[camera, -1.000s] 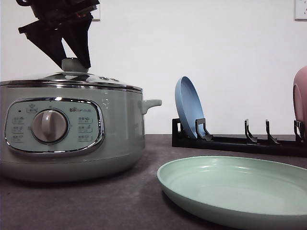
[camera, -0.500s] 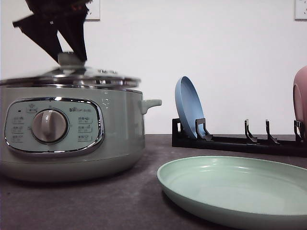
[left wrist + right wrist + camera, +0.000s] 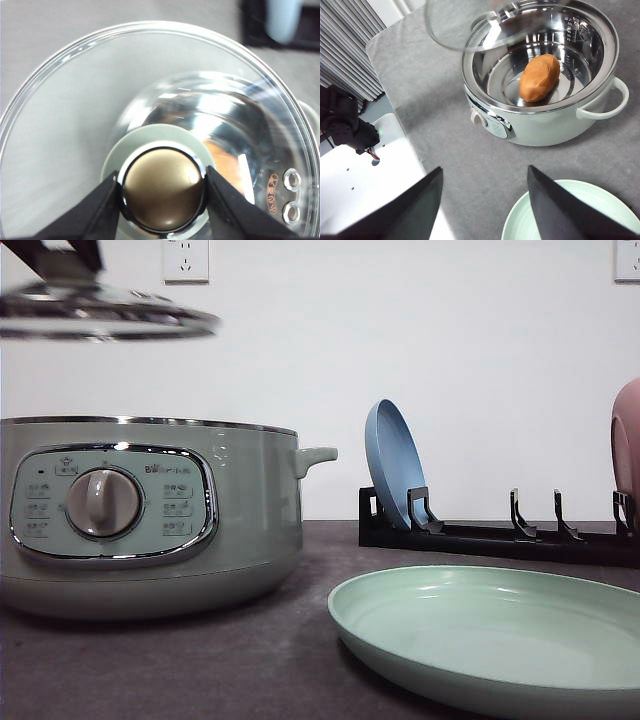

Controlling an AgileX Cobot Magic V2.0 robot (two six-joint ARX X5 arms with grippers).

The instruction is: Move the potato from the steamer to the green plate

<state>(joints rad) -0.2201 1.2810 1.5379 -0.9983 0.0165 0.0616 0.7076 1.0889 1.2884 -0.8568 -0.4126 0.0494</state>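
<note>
Grey tabletop [image 3: 250, 660] carries the steamer [image 3: 150, 520], and my right wrist view shows the potato [image 3: 539, 77] lying in its steel bowl, long axis running from one o'clock to seven. My left gripper [image 3: 163, 187] is clamped on the knob [image 3: 163, 189] of the glass lid [image 3: 100, 318], lifted clear at eleven o'clock. My right gripper [image 3: 484, 192] hangs spread wide, empty, near the green plate [image 3: 580, 212], potato at twelve o'clock from it.

A plain white wall [image 3: 480, 360] with a socket [image 3: 185, 260] backs the grey table [image 3: 200, 660].
</note>
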